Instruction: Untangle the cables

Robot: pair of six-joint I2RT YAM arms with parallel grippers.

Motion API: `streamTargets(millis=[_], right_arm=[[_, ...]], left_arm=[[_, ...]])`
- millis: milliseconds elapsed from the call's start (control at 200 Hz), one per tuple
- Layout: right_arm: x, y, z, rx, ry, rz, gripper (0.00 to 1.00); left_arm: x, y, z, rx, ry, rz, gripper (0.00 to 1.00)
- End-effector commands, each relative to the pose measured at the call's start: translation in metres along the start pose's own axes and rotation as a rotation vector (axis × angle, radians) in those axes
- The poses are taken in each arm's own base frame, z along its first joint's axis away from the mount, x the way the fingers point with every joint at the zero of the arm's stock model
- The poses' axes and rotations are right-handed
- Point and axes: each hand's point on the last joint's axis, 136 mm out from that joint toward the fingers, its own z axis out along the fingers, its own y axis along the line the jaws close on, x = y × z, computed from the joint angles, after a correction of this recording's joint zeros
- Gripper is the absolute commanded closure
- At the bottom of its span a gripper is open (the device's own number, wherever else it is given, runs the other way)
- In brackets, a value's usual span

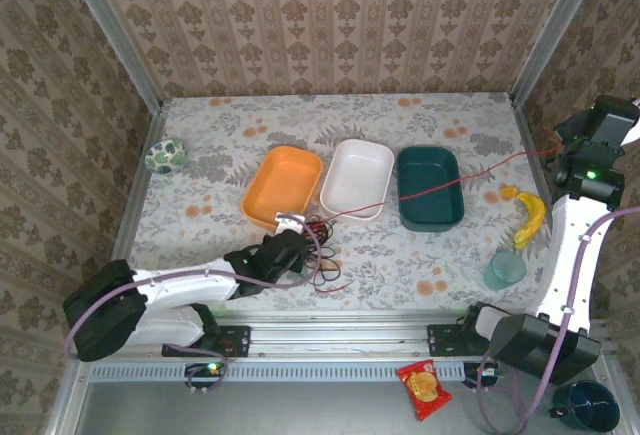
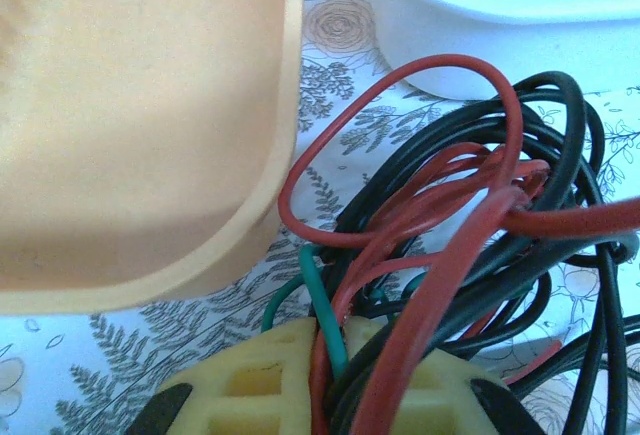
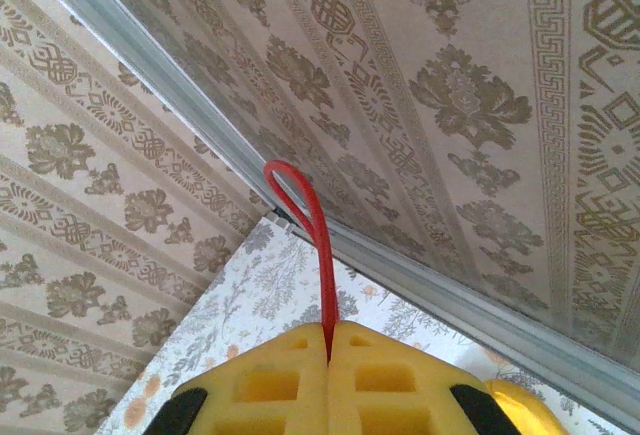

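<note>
The cables lie in a tangle of red, black and green wires on the flowered table, just in front of the orange tray. My left gripper is low over the tangle. In the left wrist view its yellow fingers are shut on a bunch of the cables, with a green wire and red and black ones pinched between them. One red cable runs taut from the tangle across the trays up to my right gripper, raised at the far right. The right gripper is shut on that red cable, whose loop sticks out above the fingertips.
An orange tray, a white tray and a dark green tray stand side by side mid-table. A banana and a teal cup sit at the right. A small bowl rests by the left wall.
</note>
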Motion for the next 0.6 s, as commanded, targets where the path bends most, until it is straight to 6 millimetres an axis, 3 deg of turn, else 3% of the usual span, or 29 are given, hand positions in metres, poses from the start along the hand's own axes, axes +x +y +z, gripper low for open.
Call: streamTargets(millis=[0,265,420,595], right_arm=[[-0.006,0.001,-0.008,-0.024,-0.012,0.046,1.00],[0.001,-0.006,-0.007,0.003,-0.008,0.019,1.00],[0.005,-0.005,-0.018,0.044,-0.047,-0.106,1.00],[0.031,0.010,-0.027,0.028,-0.031,-0.269,1.00]], left_arm=[[-0.001,0.017,-0.005,-0.047,-0.028,-0.075,1.00],[-0.016,0.019,-0.014,0.012,-0.095,-0.166,1.00],[-0.025,0.020,-0.022,0.069,-0.156,-0.239,1.00],[-0.023,0.053,-0.025,0.010,-0.202,-0.441,1.00]])
